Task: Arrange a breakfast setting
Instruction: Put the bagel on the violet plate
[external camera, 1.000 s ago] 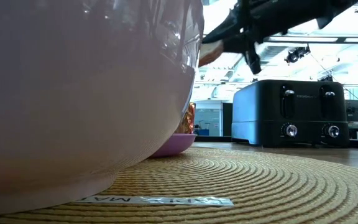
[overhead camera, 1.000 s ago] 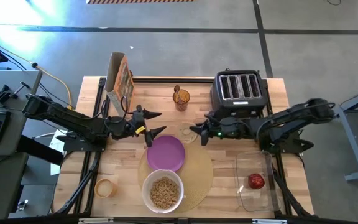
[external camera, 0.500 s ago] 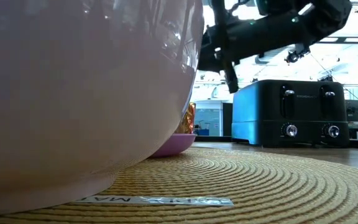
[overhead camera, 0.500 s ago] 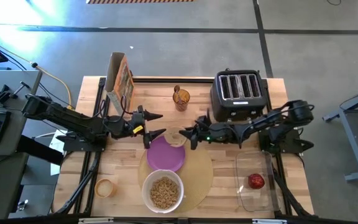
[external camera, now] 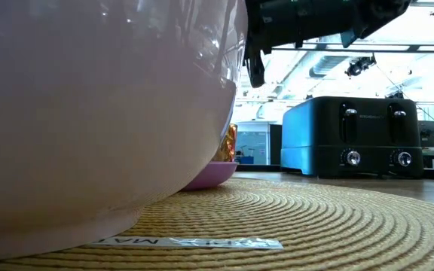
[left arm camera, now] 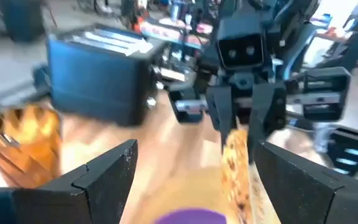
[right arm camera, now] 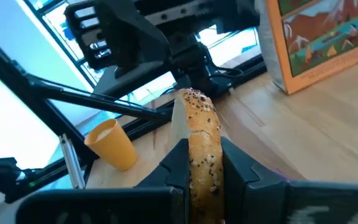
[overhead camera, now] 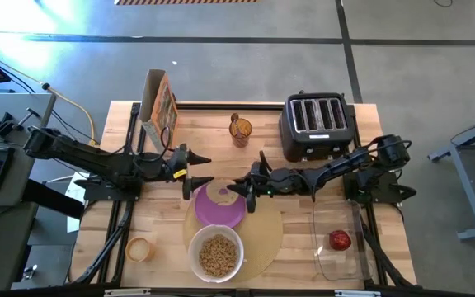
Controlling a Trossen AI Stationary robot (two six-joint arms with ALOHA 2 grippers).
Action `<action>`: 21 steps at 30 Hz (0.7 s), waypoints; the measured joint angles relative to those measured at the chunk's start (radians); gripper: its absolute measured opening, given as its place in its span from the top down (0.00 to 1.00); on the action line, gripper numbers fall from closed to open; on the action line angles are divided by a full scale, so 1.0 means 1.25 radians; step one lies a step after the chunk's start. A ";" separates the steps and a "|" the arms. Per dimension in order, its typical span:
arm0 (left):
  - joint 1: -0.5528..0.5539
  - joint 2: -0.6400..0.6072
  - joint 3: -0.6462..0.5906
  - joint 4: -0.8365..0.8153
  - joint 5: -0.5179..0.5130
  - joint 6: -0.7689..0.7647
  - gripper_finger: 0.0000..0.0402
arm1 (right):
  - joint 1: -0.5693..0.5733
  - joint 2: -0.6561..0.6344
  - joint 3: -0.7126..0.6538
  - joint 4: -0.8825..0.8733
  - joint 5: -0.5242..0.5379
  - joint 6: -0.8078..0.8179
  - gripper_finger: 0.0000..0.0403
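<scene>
purple plate and cereal bowl set on mat; right gripper clamps bagel over plate, unplaced; left gripper open, empty beside plate; apple pending.

low view: white bowl fills the left half, cut off by the edges, hides most of the purple plate; left wrist view is motion-blurred; spoon handle discernible in amber cup; right claw cropped at top in low view
</scene>
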 joint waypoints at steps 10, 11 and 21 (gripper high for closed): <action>0.000 0.001 0.000 -0.062 0.090 -0.192 0.23 | -0.001 0.000 0.043 -0.006 0.000 -0.082 0.93; 0.000 0.005 0.000 -0.061 0.095 -0.202 0.23 | -0.001 0.000 0.048 -0.008 0.000 -0.087 0.93; 0.000 0.012 0.000 -0.056 0.155 -0.215 0.28 | -0.001 0.000 0.072 -0.031 -0.003 -0.088 0.93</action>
